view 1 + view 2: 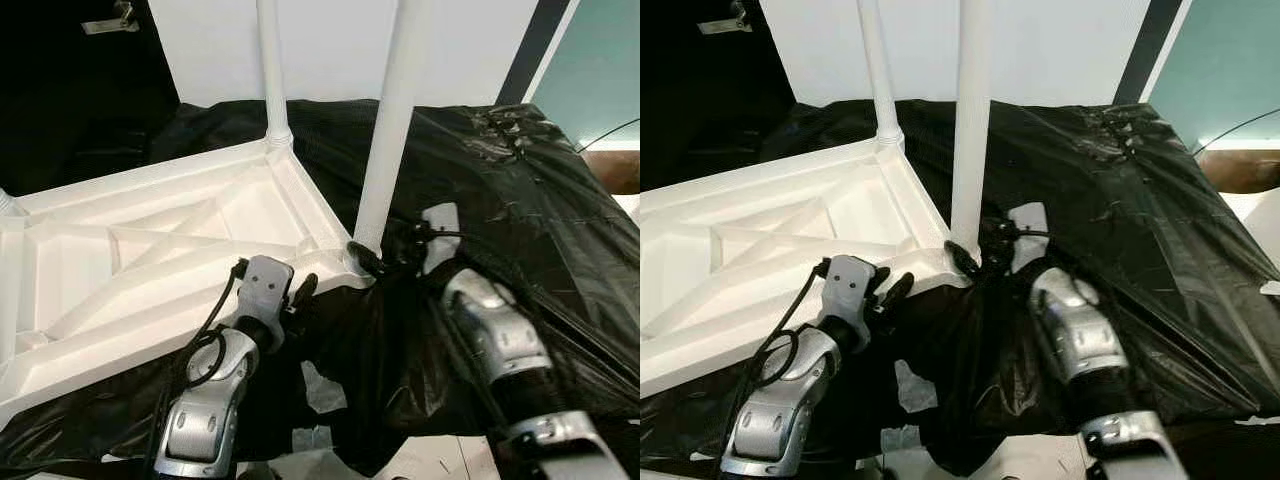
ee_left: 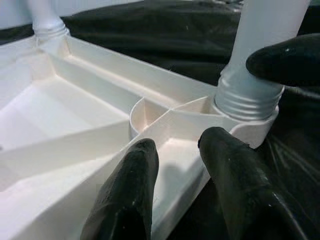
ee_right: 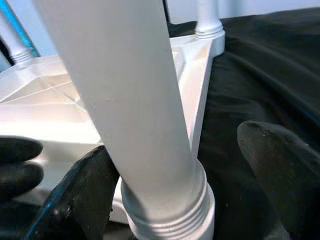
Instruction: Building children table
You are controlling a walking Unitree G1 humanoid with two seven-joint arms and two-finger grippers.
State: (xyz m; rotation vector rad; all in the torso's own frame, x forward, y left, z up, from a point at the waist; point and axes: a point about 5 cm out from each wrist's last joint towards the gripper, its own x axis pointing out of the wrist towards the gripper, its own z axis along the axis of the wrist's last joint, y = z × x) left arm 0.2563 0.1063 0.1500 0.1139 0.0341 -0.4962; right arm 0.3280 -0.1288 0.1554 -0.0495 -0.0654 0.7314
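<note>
Between the right end effector (image 3: pixel 175 180) fingers stands the table leg (image 3: pixel 130 100).

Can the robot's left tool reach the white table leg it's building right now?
Probably yes. The left tool sits at the upturned tabletop's corner, right beside the near leg. Nothing lies between, though the right tool already straddles that leg's base.

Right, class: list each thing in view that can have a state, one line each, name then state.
Tabletop: upside down on the black sheet, ribbed underside up.
Near leg: upright, threaded end seated in the corner socket.
Far leg: upright in its corner socket.
Black sheet: spread out, wrinkled.
Left pincer: open, at the tabletop's corner.
Right pincer: open, straddling the near leg's base.
</note>
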